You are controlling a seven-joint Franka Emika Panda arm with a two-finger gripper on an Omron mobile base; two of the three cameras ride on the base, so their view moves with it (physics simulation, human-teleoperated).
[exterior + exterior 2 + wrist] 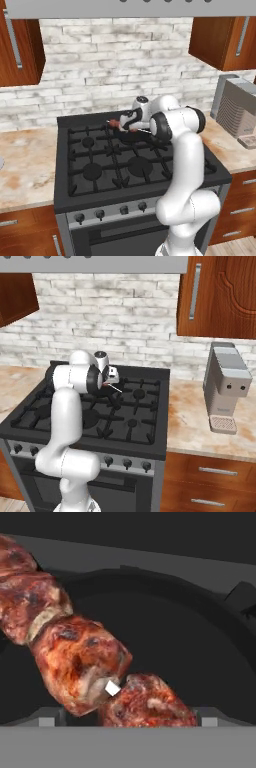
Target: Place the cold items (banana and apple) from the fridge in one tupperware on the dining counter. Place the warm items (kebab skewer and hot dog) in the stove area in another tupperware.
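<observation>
Arm folded forward over stove area (100, 165), gripper (126, 121) low at far grates. Jaws spread wide, straddling kebab skewer (85, 657), not clamped on it.

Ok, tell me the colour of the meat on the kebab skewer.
Charred reddish-brown with paler tan patches; the kebab skewer shows best in the hand view.

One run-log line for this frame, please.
phase: reach | target: kebab skewer in pan on stove rear grate | claw: open, over skewer | held: nothing
</observation>
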